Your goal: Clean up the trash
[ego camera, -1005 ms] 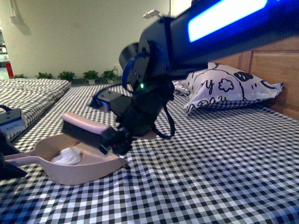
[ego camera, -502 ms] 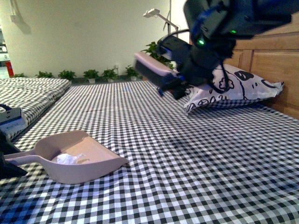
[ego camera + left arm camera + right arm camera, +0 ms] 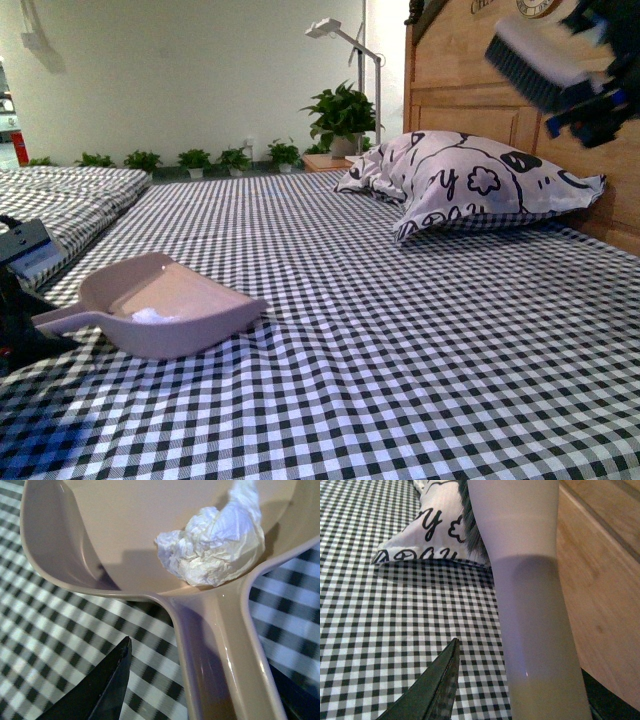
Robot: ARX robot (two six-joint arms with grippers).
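The trash (image 3: 215,545), a crumpled white paper wad, lies inside the beige-pink dustpan (image 3: 50,540), against the back wall where the handle begins. In the front view the dustpan (image 3: 175,325) is held just above the checked bedspread at the left, and only a sliver of the trash (image 3: 152,316) shows over its rim. My left gripper (image 3: 205,680) is shut on the dustpan's handle, and my left gripper (image 3: 15,325) shows dark at the front view's left edge. My right gripper (image 3: 520,680) is shut on the brush (image 3: 530,605). The brush (image 3: 535,62) hangs high at the right before the headboard, far from the dustpan.
A white pillow (image 3: 470,185) with black drawings leans on the wooden headboard (image 3: 450,90) at the right. Checked bedspread (image 3: 400,340) covers the bed. A second bed (image 3: 60,200) lies at the left. Potted plants and a lamp stand at the far wall.
My right arm has lifted the brush off the dustpan and swung it up and right to the headboard. The dustpan has shifted slightly back with the trash in it.
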